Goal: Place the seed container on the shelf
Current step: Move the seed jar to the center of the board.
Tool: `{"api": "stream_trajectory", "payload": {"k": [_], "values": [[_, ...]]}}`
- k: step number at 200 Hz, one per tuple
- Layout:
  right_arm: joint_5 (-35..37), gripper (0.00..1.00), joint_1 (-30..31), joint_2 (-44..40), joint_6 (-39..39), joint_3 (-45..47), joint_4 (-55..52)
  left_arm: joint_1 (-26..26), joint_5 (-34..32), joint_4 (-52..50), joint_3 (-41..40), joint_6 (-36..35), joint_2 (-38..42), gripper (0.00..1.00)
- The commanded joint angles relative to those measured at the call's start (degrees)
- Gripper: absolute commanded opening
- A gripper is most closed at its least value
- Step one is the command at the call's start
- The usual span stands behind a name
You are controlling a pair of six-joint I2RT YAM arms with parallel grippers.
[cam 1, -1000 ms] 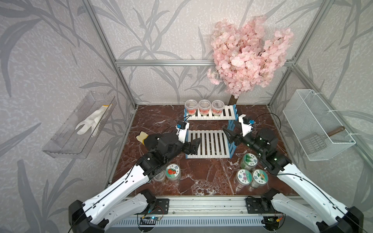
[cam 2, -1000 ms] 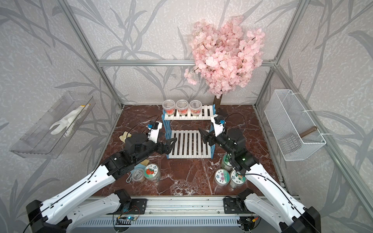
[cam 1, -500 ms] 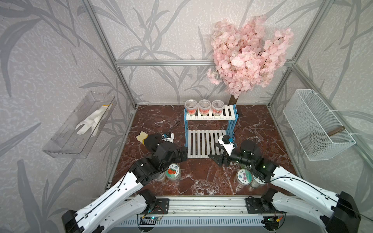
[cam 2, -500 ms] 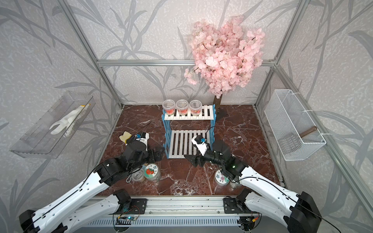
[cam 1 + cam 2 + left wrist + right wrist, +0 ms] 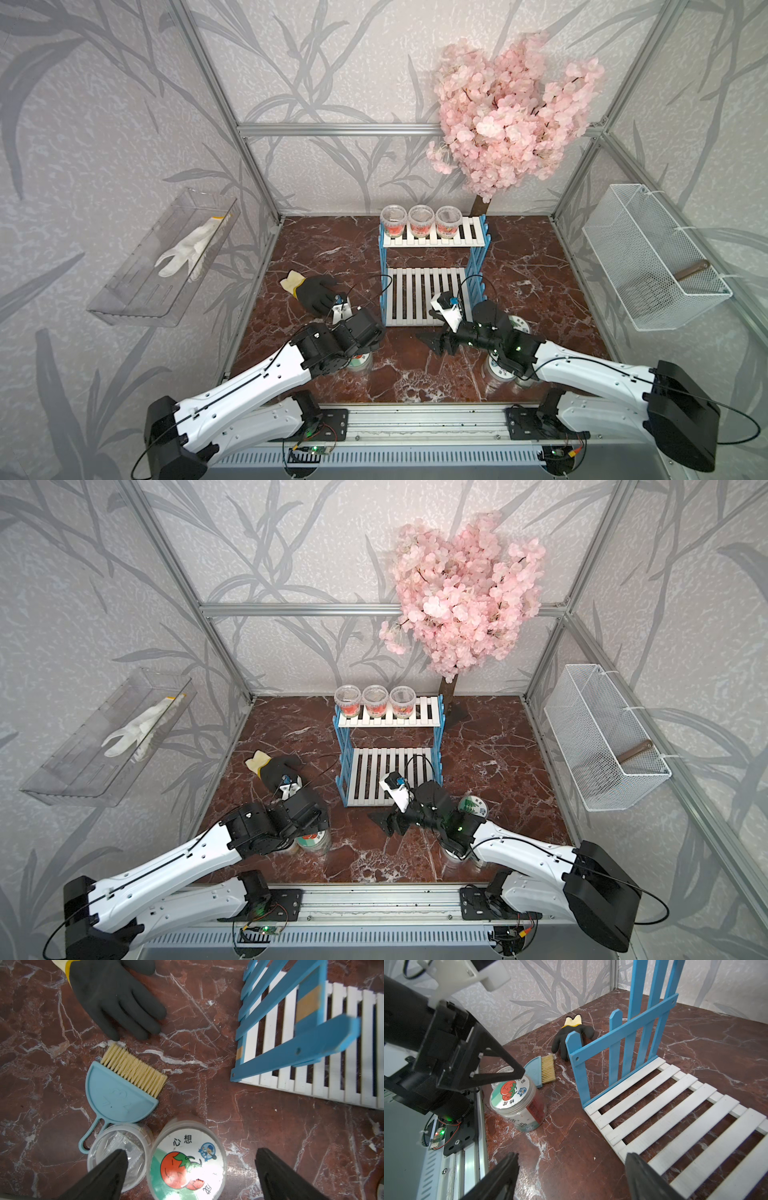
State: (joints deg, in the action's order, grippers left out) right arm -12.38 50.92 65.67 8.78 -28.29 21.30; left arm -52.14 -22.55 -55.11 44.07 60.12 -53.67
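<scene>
The seed container [image 5: 187,1159], a clear jar with a tomato picture on its lid, stands on the marble floor left of the shelf; it also shows in a top view [image 5: 360,362] and in the right wrist view [image 5: 517,1103]. My left gripper [image 5: 191,1169] hangs open right above it, one jaw on each side, touching nothing. The shelf [image 5: 428,295] has blue ladder sides and white slatted boards [image 5: 675,1115]. Three red-labelled containers [image 5: 420,220] stand on its upper board. My right gripper [image 5: 571,1167] is open and empty, low over the floor [image 5: 434,347] by the shelf's front.
A black glove [image 5: 316,291], a blue hand brush [image 5: 124,1084] and an empty clear cup [image 5: 116,1153] lie close to the container. Green-lidded jars [image 5: 519,324] sit under my right arm. A pink tree [image 5: 511,124], a clear wall tray [image 5: 166,257] and a wire basket [image 5: 652,257] line the walls.
Both arms have pulled back from the shelf toward the front. My left gripper has come over the tomato container. My right gripper has dropped low in front of the shelf.
</scene>
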Motion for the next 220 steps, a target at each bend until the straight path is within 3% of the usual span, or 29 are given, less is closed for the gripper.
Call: {"api": "stream_trajectory", "payload": {"k": [1, 106, 144, 168, 191, 220], "values": [[3.1, 0.84, 0.3, 0.6, 1.9, 1.7, 5.4, 0.0, 1.8, 4.2, -3.5, 0.9, 1.8, 1.00], [11.6, 0.86, 0.4, 0.6, 2.9, 3.7, 5.9, 0.2, 12.1, 13.1, -6.2, -2.2, -4.9, 1.00], [16.5, 0.86, 0.4, -2.0, 3.1, 5.4, 5.4, 0.1, 20.9, 27.5, -8.3, -3.5, -6.8, 1.00], [20.2, 0.87, 0.3, -4.7, 3.5, 6.1, 3.8, -0.4, 25.5, 31.4, -6.4, -4.9, -11.2, 1.00], [23.0, 0.88, 0.2, -7.0, 3.5, 6.7, 2.6, -0.9, 22.1, 25.8, -2.1, -6.8, -13.4, 1.00], [22.8, 0.88, 0.2, -8.3, 4.2, 6.6, 2.1, -1.0, 11.3, 15.2, 0.3, -3.4, -7.1, 1.00]]}}
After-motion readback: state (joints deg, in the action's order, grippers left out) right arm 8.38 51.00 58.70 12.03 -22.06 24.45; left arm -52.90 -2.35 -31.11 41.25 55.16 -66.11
